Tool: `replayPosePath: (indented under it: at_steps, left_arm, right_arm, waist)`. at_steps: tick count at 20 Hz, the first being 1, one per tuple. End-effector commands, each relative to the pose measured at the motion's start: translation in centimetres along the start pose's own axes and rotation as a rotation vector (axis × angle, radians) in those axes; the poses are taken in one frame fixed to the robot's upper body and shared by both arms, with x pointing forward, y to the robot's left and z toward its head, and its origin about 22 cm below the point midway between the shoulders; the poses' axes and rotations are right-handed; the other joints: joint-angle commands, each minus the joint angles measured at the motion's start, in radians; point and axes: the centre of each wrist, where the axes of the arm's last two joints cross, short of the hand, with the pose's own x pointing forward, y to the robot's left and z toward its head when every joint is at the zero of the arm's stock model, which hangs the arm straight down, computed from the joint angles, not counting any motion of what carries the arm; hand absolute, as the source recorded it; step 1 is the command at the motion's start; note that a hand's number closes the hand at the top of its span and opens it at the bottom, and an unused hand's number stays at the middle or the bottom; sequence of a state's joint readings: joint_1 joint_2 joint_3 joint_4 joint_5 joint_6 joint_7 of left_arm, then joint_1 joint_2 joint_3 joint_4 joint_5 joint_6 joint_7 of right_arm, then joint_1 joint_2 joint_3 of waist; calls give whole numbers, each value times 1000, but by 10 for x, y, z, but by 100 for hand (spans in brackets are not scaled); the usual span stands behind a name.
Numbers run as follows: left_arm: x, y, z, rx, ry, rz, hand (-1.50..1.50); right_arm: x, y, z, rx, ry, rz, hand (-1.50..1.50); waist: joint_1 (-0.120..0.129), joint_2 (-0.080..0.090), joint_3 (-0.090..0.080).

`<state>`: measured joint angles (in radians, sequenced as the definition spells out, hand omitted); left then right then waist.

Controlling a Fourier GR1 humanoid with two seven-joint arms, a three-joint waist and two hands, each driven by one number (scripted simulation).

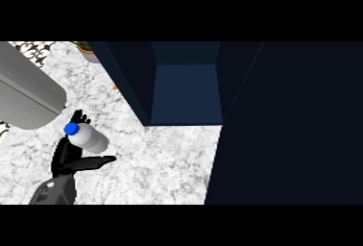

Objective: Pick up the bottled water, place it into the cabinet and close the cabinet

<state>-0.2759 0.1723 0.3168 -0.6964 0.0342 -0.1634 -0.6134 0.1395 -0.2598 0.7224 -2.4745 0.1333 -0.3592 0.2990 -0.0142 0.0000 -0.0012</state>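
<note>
Bottle [86, 136]: clear-white plastic cylinder, blue cap, tilted, at the left on the speckled white marble counter [163, 163]. Left hand [71, 156], black, partly open: fingers behind the bottle, thumb spread right below it; contact unclear. Dark blue cabinet [186, 86] open, far right of the bottle.

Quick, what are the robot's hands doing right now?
Left hand: open, beside the water bottle, fingers not curled round it.
Right hand: not in view.
</note>
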Motion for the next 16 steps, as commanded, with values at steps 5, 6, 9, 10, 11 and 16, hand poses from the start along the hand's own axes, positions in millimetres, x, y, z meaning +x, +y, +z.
replayPosePath:
  at_steps: [5,6,9,10,11,16]
  left_arm:
    - [-12,17,3,-3,-6,66,-150]
    - [-24,4,13,-18,-15,80,-150]
    - [-25,10,15,-4,-33,82,-150]
    - [-16,19,5,-22,-25,87,-150]
    - [-20,14,5,-36,-28,114,-150]
    - [-19,11,1,-9,-48,158,150]
  right_arm:
    - [15,5,-2,-20,-43,48,-150]
    - [19,3,6,2,-47,48,-150]
    - [25,6,12,-29,-69,24,-150]
    - [25,2,9,-13,-69,38,-150]
    - [32,-1,10,-13,-55,30,-150]
    - [29,2,14,-21,-61,43,-150]
  waist:
    - [5,1,0]
    - [1,1,0]
    - [-1,-1,0]
    - [1,-1,0]
    - [-2,1,-1]
    - [0,-2,0]
